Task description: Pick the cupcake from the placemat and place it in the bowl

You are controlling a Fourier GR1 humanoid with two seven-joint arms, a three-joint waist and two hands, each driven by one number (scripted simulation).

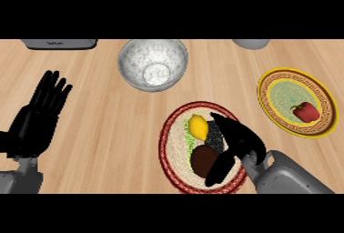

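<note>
The cupcake [204,159], plain dark brown, lies on a round woven placemat [173,152] with a red rim, low and right of centre. A yellow lemon [198,126] rests on the same mat just behind it. My right hand [236,140] hangs over the mat's right half, open. Its fingers stretch over the mat behind and right of the cupcake and its thumb runs down the cupcake's right side, without closing round it. The speckled grey bowl [134,57] stands at the back, left of the mat. My left hand [32,125] rests open at the left edge, fingers up.
A yellow patterned plate [279,93] holding a red bell pepper [306,112] sits at the right. A grey appliance [59,43] shows at the back left edge, and a grey rounded object [250,43] at the back right. Bare wooden counter lies between the mat and the bowl.
</note>
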